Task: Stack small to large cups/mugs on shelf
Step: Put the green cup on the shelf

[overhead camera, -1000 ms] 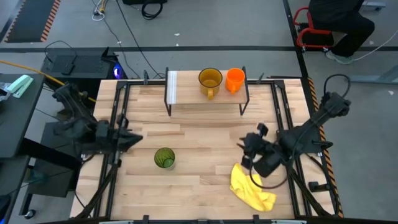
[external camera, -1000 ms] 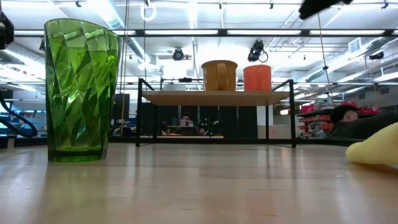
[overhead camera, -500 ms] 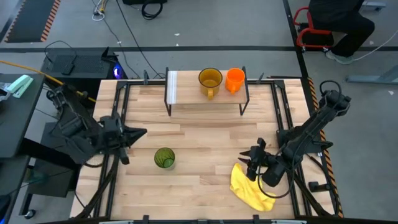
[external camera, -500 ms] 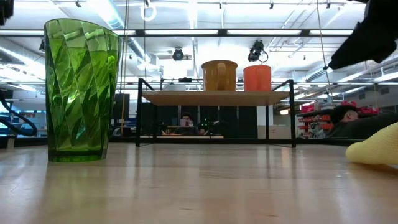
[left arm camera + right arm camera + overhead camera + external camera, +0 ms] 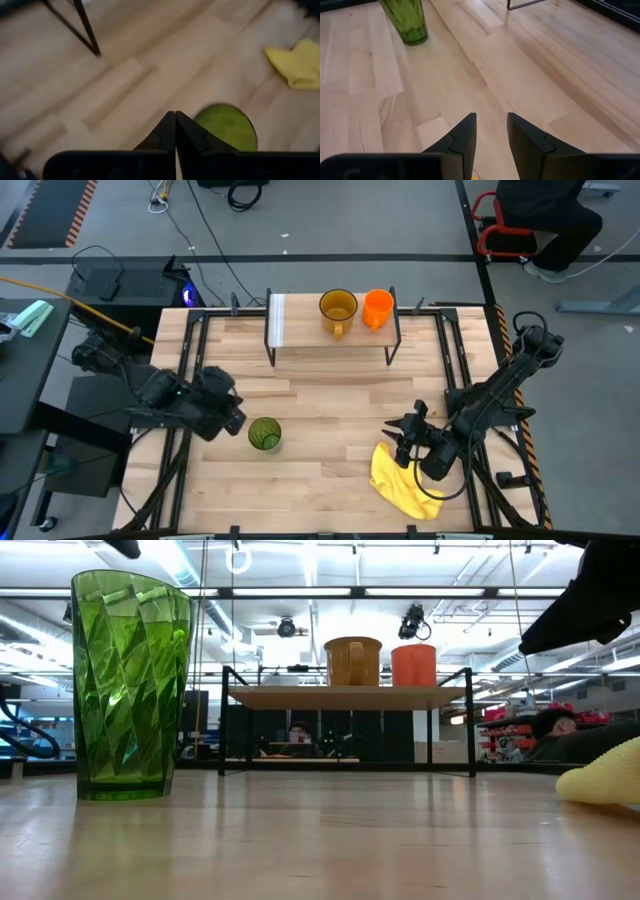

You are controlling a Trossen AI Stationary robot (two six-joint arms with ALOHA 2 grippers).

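The green tumbler [image 5: 264, 434] [image 5: 130, 685] stands upright on its base on the table. The amber mug [image 5: 338, 308] [image 5: 352, 661] and the orange cup [image 5: 378, 307] [image 5: 413, 665] stand side by side on the right half of the shelf [image 5: 300, 332] [image 5: 350, 696]. My left gripper [image 5: 238, 417] [image 5: 175, 113] is shut. It hovers just left of the tumbler [image 5: 225, 127] and touches nothing. My right gripper [image 5: 398, 438] [image 5: 491, 116] is open, above the far end of the yellow cloth [image 5: 405, 485].
The yellow cloth [image 5: 605, 780] [image 5: 297, 62] lies crumpled near the table's near right corner. A white strip [image 5: 277, 320] covers the shelf's left end. Black frame rails [image 5: 186, 360] run along both table sides. Bare wood lies between the tumbler and the shelf.
My left gripper has swung from the table's left edge toward the tumbler and tipped downward, staying shut. My right gripper has moved a little toward the near edge, over the cloth, then held still. The cups and the tumbler have not moved.
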